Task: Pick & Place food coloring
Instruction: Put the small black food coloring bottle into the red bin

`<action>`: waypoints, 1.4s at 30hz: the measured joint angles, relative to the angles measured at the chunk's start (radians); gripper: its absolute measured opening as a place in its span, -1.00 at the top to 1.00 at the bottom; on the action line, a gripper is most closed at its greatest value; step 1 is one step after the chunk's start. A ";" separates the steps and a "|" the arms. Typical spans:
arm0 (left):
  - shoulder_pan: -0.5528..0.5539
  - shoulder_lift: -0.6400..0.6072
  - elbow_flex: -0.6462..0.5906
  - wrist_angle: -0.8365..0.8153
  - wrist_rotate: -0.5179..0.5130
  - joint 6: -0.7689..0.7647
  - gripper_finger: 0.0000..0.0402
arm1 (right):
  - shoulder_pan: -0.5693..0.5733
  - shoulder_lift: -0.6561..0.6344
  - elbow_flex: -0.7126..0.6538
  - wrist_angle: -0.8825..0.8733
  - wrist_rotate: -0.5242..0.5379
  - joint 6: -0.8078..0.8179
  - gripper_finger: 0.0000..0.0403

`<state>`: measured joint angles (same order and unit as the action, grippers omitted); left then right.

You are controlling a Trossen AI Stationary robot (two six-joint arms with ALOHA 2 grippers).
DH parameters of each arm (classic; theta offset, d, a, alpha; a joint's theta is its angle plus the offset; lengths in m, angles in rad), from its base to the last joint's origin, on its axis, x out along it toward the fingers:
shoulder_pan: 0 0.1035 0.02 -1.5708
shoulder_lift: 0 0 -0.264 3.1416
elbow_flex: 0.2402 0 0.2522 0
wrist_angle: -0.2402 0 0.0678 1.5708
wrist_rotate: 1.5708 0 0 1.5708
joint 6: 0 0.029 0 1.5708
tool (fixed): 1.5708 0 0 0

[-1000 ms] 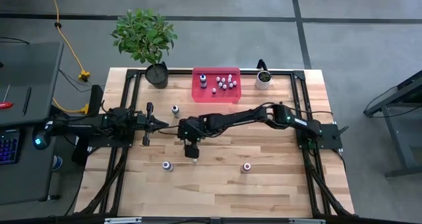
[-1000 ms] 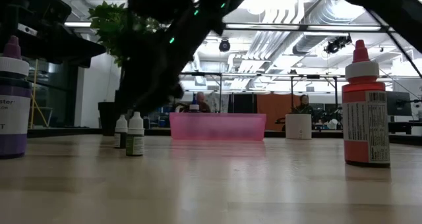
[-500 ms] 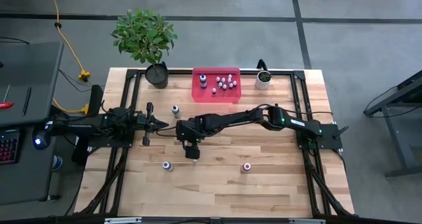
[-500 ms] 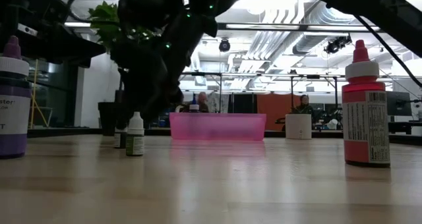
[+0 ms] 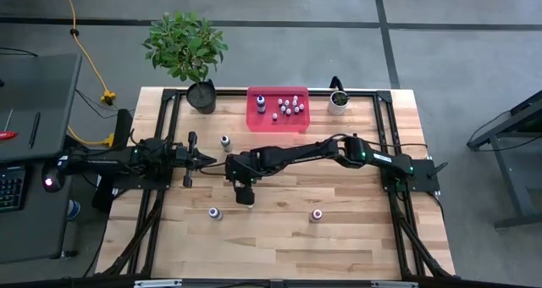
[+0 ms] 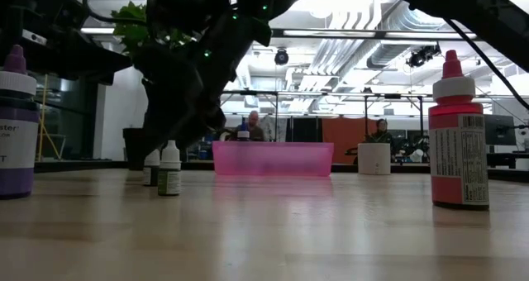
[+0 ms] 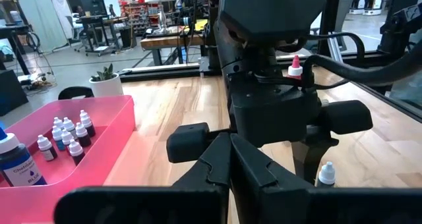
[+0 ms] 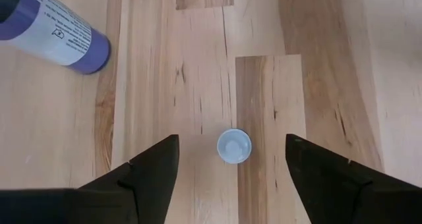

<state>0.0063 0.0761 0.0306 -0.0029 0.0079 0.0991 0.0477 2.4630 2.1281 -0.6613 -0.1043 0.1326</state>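
Light is even and soft from above in the high view, so the table (image 5: pixel 279 229) shows only small, faint shadows under the arms. The low view is backlit: bright ceiling lights (image 6: pixel 364 16) blow out behind the arms, leaving them near-black silhouettes (barely any detail on them). The red bottle (image 6: pixel 459 136) is sharp, while the near tabletop is blurred and carries a soft pink reflection under the bin (image 6: pixel 273 159). In the left wrist view the close dark parts are fairly sharp, the room behind well lit. The right wrist view is crisp on the wood, with the fingers (image 8: pixel 148 174) dark and soft-edged.
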 joint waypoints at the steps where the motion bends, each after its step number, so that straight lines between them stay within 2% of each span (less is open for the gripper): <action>1: 0.000 0.000 0.000 0.000 0.000 0.000 1.00 | 0.000 0.000 0.000 0.001 0.000 0.001 -0.31; 11: 0.000 0.000 0.000 0.000 0.000 0.000 1.00 | 0.000 0.000 0.000 0.000 -0.001 0.001 -0.02; 35: 0.000 0.000 0.000 0.000 0.000 0.000 1.00 | 0.000 -0.001 0.000 0.000 0.000 -0.002 0.43; 42: 0.000 0.000 0.000 0.000 0.000 0.000 1.00 | 0.000 -0.002 0.000 0.000 0.000 -0.002 0.65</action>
<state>0.0061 0.0762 0.0303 -0.0029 0.0078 0.0993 0.0479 2.4611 2.1277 -0.6613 -0.1043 0.1307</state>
